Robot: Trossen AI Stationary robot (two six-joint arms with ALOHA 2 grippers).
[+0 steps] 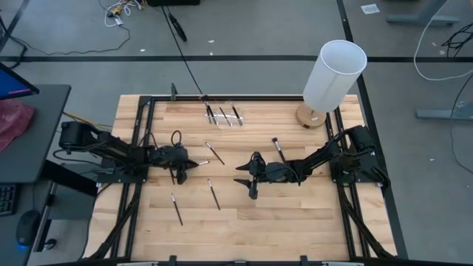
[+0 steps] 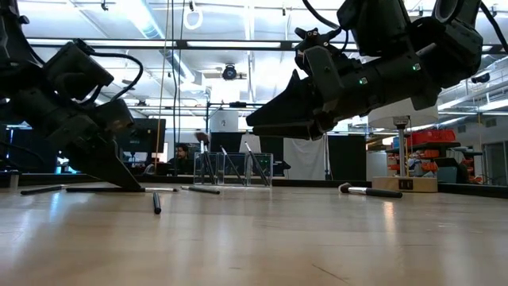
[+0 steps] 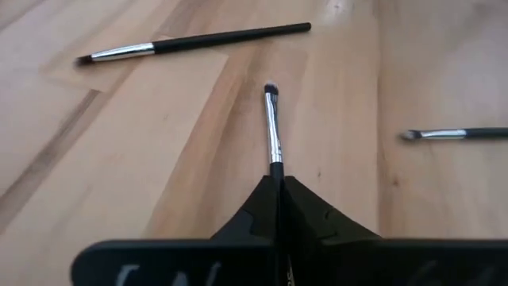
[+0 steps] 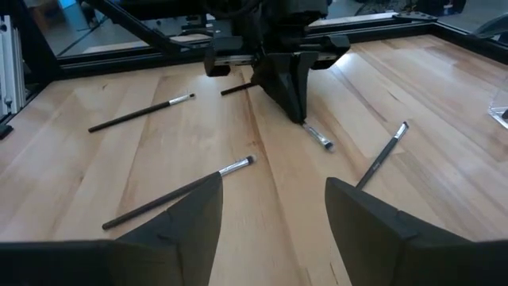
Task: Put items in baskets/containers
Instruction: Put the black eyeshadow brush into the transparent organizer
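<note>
I'm looking down on a pale wooden table [image 1: 244, 222] inside a dark frame. Nearest me, two loose brushes [image 1: 177, 209] [image 1: 213, 194] lie on the boards. Mid-table, my left gripper [image 1: 198, 163] has its fingers pinched shut on a thin brush [image 3: 274, 127] whose silver ferrule and tip jut out just above the wood. My right gripper [image 1: 247, 177] hangs off the table with fingers partly open, holding nothing. Farther back, the clear organiser [image 1: 224, 115] holds several brushes, and a white cylinder [image 1: 332, 74] stands at the far right corner.
</note>
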